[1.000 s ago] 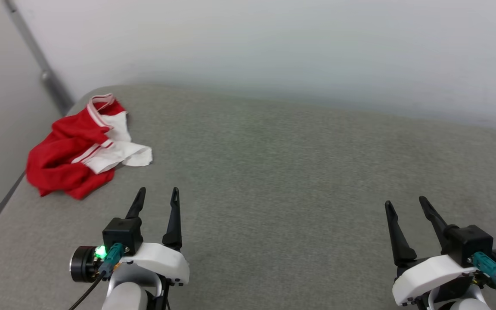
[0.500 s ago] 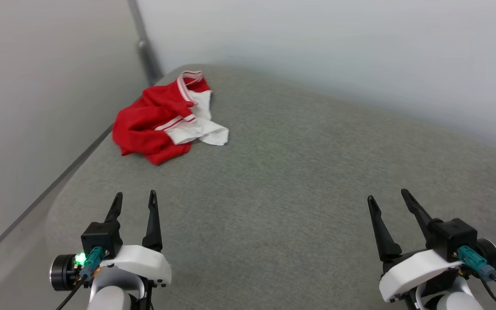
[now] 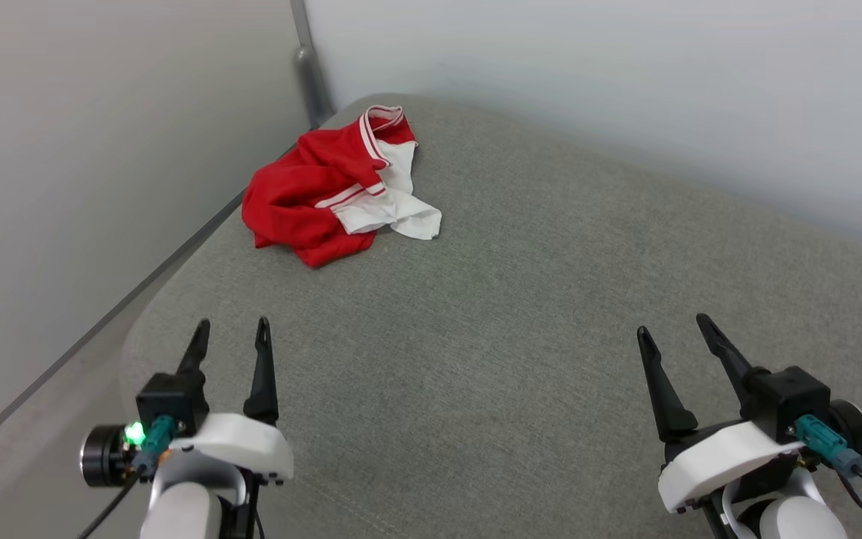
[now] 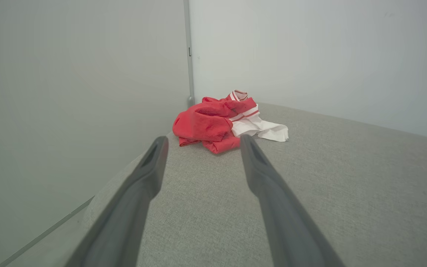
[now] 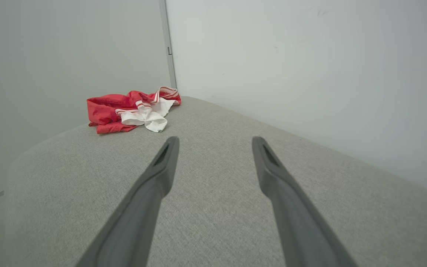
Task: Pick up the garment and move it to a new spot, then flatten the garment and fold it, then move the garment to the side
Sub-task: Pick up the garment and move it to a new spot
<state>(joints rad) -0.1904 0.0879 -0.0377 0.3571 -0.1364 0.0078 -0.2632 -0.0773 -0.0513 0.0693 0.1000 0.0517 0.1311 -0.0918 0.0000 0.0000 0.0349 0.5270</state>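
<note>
— Now, item one: the garment?
— Crumpled, at the far left corner of the grey surface.
— Left gripper, right gripper?
— Both spread wide, holding nothing, above the near edge, well apart from the garment.

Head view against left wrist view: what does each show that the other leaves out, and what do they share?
Head view: the left gripper and right gripper from above, both open and empty, with a green light at the left wrist.
Left wrist view: a low look along two dark fingers at the near red fold of the shirt.
Shared: the crumpled red-and-white shirt, the grey cushion, and the wall corner with its post.
</note>
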